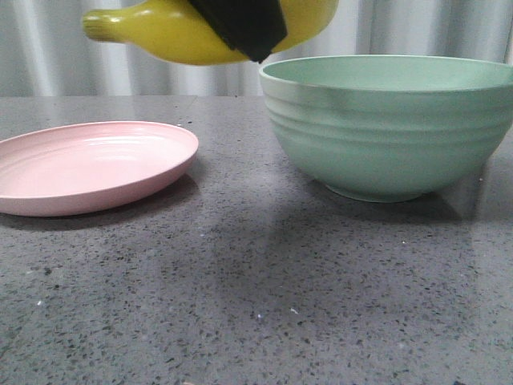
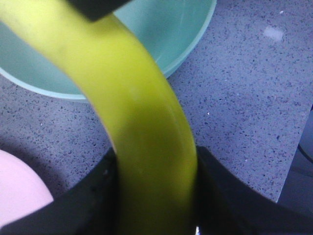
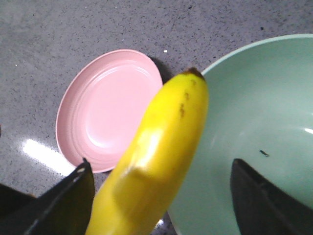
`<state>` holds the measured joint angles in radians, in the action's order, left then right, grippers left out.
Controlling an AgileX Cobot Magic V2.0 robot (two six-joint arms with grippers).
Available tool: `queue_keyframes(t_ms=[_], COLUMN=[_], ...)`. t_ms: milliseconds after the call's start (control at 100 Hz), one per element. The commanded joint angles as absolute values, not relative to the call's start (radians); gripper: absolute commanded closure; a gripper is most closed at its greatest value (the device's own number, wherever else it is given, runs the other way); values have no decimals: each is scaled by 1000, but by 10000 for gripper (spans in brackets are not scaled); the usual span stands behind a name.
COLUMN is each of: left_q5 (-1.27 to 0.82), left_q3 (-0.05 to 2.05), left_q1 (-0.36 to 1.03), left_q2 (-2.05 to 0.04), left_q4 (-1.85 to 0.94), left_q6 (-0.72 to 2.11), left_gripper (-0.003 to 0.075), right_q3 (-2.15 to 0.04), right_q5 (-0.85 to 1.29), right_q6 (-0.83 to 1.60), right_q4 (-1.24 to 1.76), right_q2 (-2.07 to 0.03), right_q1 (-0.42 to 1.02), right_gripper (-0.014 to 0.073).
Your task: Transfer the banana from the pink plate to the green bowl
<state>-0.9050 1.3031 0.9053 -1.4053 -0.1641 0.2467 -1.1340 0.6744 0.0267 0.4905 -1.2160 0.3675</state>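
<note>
Grey speckled table [image 1: 256,305] carries the green bowl [image 1: 385,136]. The pink plate [image 1: 80,168] lies to the left of the bowl, apart from it. The banana [image 1: 160,32] hangs in the air above the bowl's left rim, clamped tight by the left gripper [image 2: 156,196]. The right gripper [image 3: 161,196] stands spread wide around the banana.

We see open counter [image 1: 240,265] between pink plate [image 1: 88,164] at left and green bowl [image 1: 389,124] at right; the bowl's tall wall blocks low passage.
</note>
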Motion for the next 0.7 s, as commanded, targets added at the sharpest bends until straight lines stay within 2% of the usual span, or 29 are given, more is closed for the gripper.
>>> queue_keyframes(t_ms=[0, 130, 200, 280, 390, 550, 620, 690], left_q5=[-857, -851, -844, -832, -826, -822, -821, -812], left_q3=[1342, 1342, 1342, 1342, 1342, 1342, 1343, 1343], left_q1=[914, 914, 914, 914, 914, 914, 914, 914], left_q2=[-1368, -1368, -1368, -1368, -1368, -1368, -1368, -1368], left_q4=[-193, -193, -193, -193, -193, -193, -193, -193], left_q6=[247, 247, 247, 247, 247, 247, 247, 247], left_gripper=[741, 741, 741, 740, 740, 734, 680, 575], right_q3=[-1192, -1215, -1217, -1217, -1217, -1217, -1217, -1217], right_q5=[612, 614, 618, 618, 613, 613, 613, 613], right_q6=[34, 34, 34, 34, 34, 34, 34, 34], right_q4=[555, 578, 592, 592, 592, 592, 592, 592], right_q2=[-1237, -1282, -1290, -1292, -1292, -1292, -1292, -1292], right_q1=[369, 369, 369, 369, 369, 369, 369, 369], right_gripper=[102, 106, 148, 253, 444, 610, 649, 659])
